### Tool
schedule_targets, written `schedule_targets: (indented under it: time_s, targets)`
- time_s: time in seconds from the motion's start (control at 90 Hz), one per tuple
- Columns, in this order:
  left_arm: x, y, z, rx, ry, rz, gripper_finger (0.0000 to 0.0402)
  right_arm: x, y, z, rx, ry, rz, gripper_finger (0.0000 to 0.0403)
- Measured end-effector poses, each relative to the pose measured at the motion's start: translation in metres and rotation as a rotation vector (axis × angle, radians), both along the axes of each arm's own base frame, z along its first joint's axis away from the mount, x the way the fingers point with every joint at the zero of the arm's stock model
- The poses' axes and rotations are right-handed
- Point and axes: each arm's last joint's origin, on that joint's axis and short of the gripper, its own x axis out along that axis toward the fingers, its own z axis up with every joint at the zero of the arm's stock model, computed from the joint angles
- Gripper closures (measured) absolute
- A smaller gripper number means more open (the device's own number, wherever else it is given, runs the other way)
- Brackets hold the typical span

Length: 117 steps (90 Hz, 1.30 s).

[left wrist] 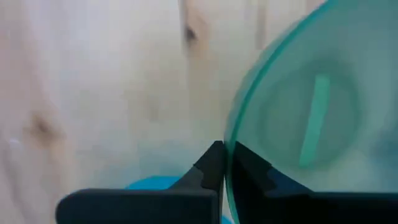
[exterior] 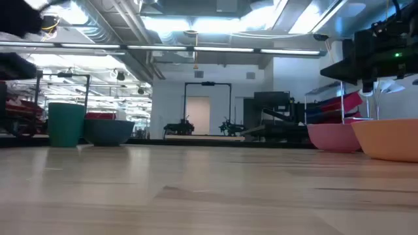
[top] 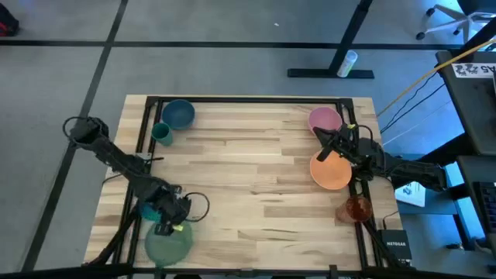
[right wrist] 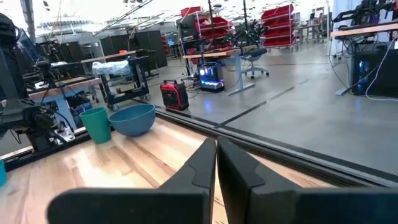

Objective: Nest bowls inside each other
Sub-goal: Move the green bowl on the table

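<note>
Left gripper point(top: 172, 222), jaws clamped on the rim of the teal-green bowl point(top: 167, 244) at the worktop's point(top: 248, 178) near-left corner; right gripper point(top: 323, 149), jaws pressed together, above the far-left rim of the orange bowl point(top: 332, 171), pink bowl point(top: 324, 119) just beyond, dark blue bowl point(top: 178, 113) far left.

Teal-green bowl point(top: 169, 245), at 7 o'clock on the table: upper rim covered by left gripper point(top: 172, 222) in high view; cut off by picture edge in left wrist view. Bright blue patch point(left wrist: 154, 182) behind the fingers: shape and identity indeterminate. Orange bowl point(exterior: 390, 138): cropped at 3 o'clock edge in low view; partly covered by right gripper point(top: 324, 154) in high view. See-through orange-red cup point(top: 357, 208), at 4 o'clock: too blurred for detail.
</note>
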Motion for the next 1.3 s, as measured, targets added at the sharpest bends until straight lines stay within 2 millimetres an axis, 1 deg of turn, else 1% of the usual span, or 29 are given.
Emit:
schedule_targets:
  time_s: [0.089,0.211,0.311,0.567,0.667,0.756,0.933,1.067,1.222,1.3]
  targets:
    - [0.01,0.015,0.0,0.031,-0.024,0.023,0.0401,0.0,0.0,0.0,0.0,0.0,0.0,0.0402]
    - [0.022,0.036,0.0,0.079,-0.058,-0.009,0.0401,0.0,0.0,0.0,0.001,0.0,0.0,0.0402]
    - [0.033,0.056,0.001,0.126,-0.106,0.004,0.0401,0.0,0.0,0.0,0.001,0.0,0.0,0.0402]
    - [0.066,0.103,0.01,0.18,-0.347,0.036,0.0402,0.0,0.0,0.0,0.002,0.001,0.0,0.0402]
    - [0.075,0.121,0.014,0.209,-0.427,0.054,0.0402,0.0,0.0,0.0,0.002,0.001,0.0,0.0402]
    - [0.078,0.136,0.015,0.233,-0.455,0.075,0.0402,0.0,0.0,0.0,0.002,0.001,0.0,0.0402]
    - [0.079,0.156,0.017,0.274,-0.467,0.087,0.0402,0.0,0.0,0.0,0.001,0.001,0.0,0.0402]
    - [0.082,0.169,0.02,0.271,-0.516,0.138,0.0402,0.0,0.0,0.0,0.002,0.001,0.0,0.0402]
    - [0.084,0.176,0.023,0.27,-0.549,0.166,0.0402,0.0,0.0,0.0,0.002,0.001,-0.016,0.0402]
    - [0.09,0.178,0.027,0.272,-0.561,0.165,0.0402,0.0,0.0,0.0,0.002,0.001,-0.019,0.0402]
